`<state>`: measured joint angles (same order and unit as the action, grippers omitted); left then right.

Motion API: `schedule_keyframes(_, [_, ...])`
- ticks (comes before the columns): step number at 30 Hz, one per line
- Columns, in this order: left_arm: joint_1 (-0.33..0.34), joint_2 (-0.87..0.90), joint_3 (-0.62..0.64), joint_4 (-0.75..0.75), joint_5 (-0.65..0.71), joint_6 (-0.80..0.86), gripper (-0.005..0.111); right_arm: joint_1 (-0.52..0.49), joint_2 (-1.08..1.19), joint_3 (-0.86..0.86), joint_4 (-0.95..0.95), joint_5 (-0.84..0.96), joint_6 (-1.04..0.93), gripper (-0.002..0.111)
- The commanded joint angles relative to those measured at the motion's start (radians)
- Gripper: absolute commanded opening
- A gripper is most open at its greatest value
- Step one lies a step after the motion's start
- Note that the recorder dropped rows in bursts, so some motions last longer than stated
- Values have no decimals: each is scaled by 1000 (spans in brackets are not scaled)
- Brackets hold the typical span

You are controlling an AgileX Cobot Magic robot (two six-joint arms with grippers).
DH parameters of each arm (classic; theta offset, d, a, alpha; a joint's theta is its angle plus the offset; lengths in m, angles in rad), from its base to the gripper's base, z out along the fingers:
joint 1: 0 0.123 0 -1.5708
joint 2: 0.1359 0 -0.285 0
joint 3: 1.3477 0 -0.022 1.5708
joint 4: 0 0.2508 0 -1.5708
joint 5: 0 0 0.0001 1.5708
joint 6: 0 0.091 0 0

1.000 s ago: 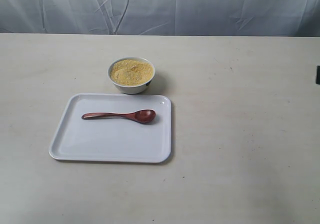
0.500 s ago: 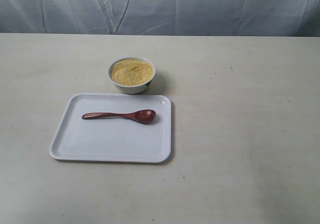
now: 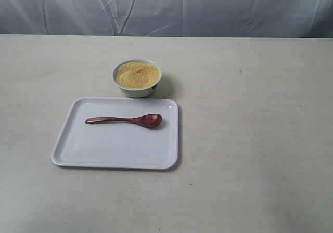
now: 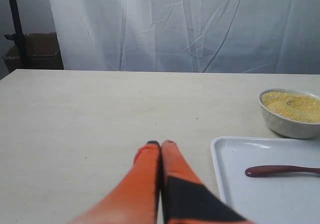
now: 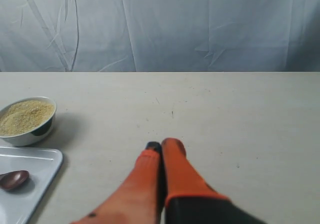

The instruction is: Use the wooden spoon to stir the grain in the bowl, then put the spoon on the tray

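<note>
left gripper point(image 4: 160, 145): tips pressed together, holding nothing | right gripper point(image 5: 161, 145): likewise closed, empty | 1 wooden spoon point(image 3: 125, 120) lying in 1 tray point(image 3: 114, 151) | 1 bowl point(image 3: 137, 91) of grain point(image 3: 136, 75) just beside tray

On my feed: wooden spoon point(image 3: 125, 120) dark red-brown wood, glossy lacquered sheen. I see tray point(image 3: 114, 152) smooth white, faint gloss, material unclear. I take bowl point(image 3: 136, 91) for glazed white ceramic. grain point(image 3: 136, 75) dry, fine, sandy, matt. table point(image 3: 250, 139) pale, matt, lightly speckled. backdrop point(image 3: 208, 9) creased white cloth. left gripper point(image 4: 160, 145), right gripper point(image 5: 161, 145) smooth orange, plastic-looking.
</note>
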<state>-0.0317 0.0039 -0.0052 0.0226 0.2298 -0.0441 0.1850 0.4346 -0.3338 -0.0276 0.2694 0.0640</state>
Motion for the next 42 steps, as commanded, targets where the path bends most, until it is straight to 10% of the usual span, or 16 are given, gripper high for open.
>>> schedule_keyframes(1, [2, -4, 5, 1, -13, 0, 0, -7, -6, 6, 11, -11, 0, 0])
schedule_keyframes(16, [2, -4, 5, 1, -13, 2, 0, -166, -333, 8, 14, -3, 0, 0])
schedule_keyframes(42, [2, -4, 5, 1, -13, 0, 0, -162, -435, 223, 12, 12, 0, 0])
